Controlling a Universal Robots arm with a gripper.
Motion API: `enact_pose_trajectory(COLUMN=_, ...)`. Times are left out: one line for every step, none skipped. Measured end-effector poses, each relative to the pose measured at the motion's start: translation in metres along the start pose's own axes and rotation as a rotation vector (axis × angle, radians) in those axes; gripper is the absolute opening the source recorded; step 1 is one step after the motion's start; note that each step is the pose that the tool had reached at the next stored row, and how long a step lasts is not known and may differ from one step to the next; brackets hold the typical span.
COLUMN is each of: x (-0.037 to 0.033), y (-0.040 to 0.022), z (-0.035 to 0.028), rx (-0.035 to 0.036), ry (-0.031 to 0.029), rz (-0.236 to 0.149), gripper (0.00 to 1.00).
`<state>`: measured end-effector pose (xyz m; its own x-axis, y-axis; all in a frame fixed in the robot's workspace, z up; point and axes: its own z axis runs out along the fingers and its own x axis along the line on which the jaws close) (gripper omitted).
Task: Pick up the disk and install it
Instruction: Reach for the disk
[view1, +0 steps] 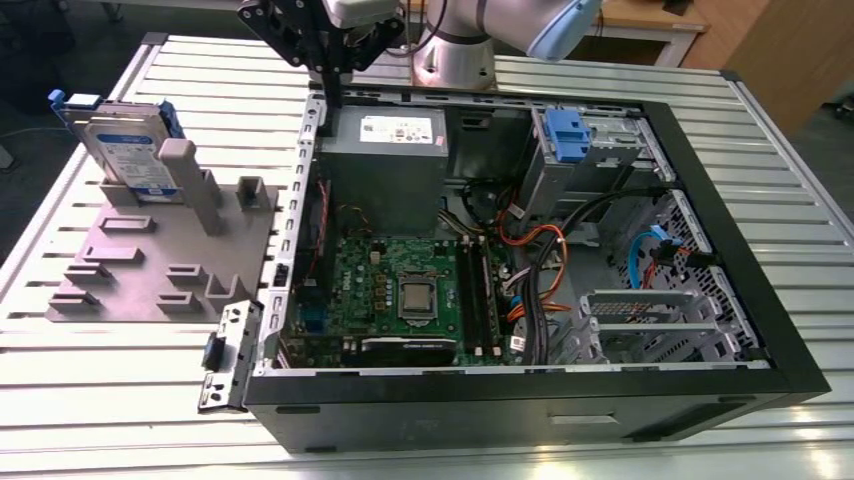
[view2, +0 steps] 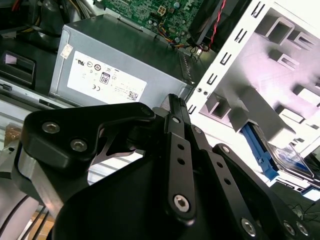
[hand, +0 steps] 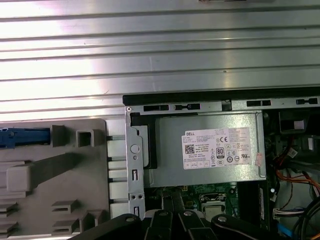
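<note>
**Exterior view.** The gripper (view1: 330, 62) and the arm (view1: 461, 45) behind it were cut off by the upper edge. A post of the grey fixture (view1: 147, 265) hid the lower part of the disk (view1: 123, 150).

**First wrist view.** The picture's edge truncated the disk's blue carrier frame (hand: 22, 137), so its metal body went unseen. The edge also cut the computer case (hand: 220, 97) and the gripper's black linkage.

**Second wrist view.** The linkage covered one end of the power-supply box (view2: 110, 70) and part of the disk. The disk's label was too blurred to make out.
</note>
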<state>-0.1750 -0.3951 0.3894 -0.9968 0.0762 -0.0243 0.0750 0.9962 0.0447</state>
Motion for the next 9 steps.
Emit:
enact_pose_trajectory(x=0.0001, y=0.0000, z=0.0000, rx=0.0000, ry=0.0000, rz=0.000, gripper=0.11)
enact_pose_trajectory(x=0.0002, y=0.0000, z=0.0001, rx=-0.0001, ry=-0.0001, rz=0.000, gripper=0.11)
enact_pose_trajectory(x=0.0008, y=0.0000, z=0.0001, rx=-0.0002, ry=-0.0002, rz=0.000, gripper=0.11)
enact_pose_trajectory(x=0.0012, y=0.0000, z=0.0001, rx=-0.0002, ry=-0.0002, rz=0.000, gripper=0.11)
enact_pose_trajectory(x=0.0015, y=0.0001, z=0.0001, rx=-0.0002, ry=-0.0001, rz=0.000, gripper=0.11)
enact_pose_trajectory(x=0.0019, y=0.0001, z=0.0000, rx=0.0000, ry=0.0000, rz=0.000, gripper=0.11)
enact_pose_trajectory(x=0.0022, y=0.0002, z=-0.0001, rx=0.0001, ry=0.0000, rz=0.000, gripper=0.11)
enact_pose_trajectory(x=0.0025, y=0.0004, z=0.0000, rx=0.0000, ry=0.0000, rz=0.000, gripper=0.11)
enact_pose_trajectory(x=0.0030, y=0.0007, z=0.0000, rx=0.0000, ry=0.0000, rz=0.000, gripper=0.11)
